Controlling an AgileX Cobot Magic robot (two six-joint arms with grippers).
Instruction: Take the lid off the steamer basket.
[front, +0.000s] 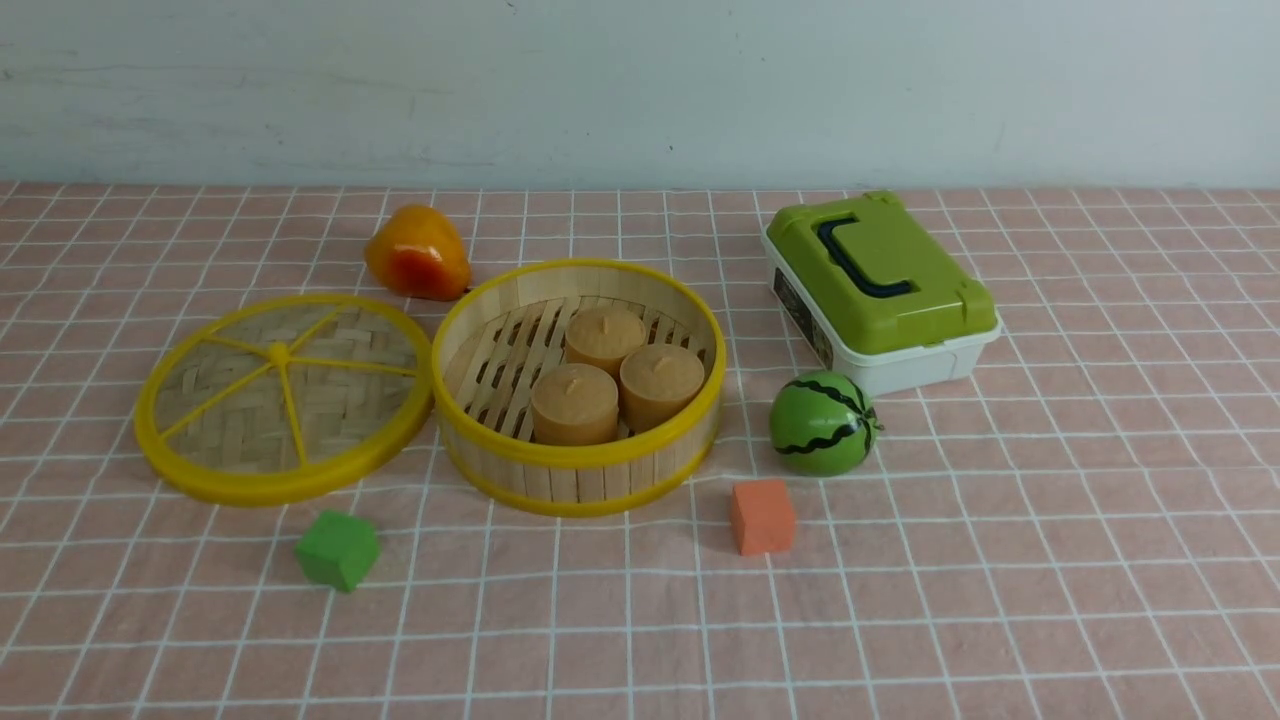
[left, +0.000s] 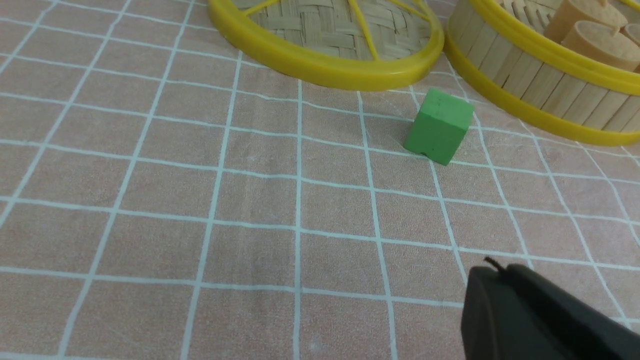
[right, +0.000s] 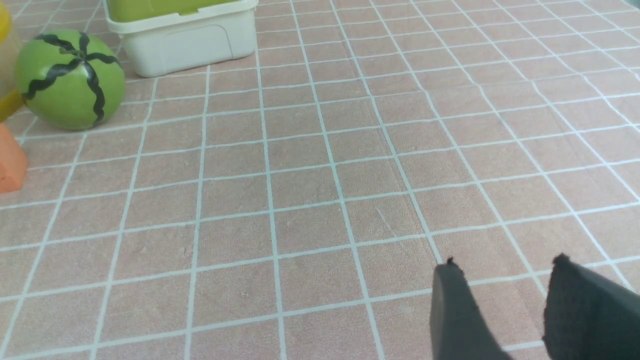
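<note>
Lying flat on the cloth at the left of the front view, the lid (front: 283, 398) is off and just beside the basket (front: 579, 470), rims about touching. Three buns (front: 617, 373) sit uncovered inside, so the task looks done; at most, parking the arms is left. The left gripper (left: 505, 280), low right in its wrist view, is closed on nothing. The right gripper (right: 505, 272) shows a gap, empty.

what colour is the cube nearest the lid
Green; the cube shows best in the left wrist view, just beside the lid.
</note>
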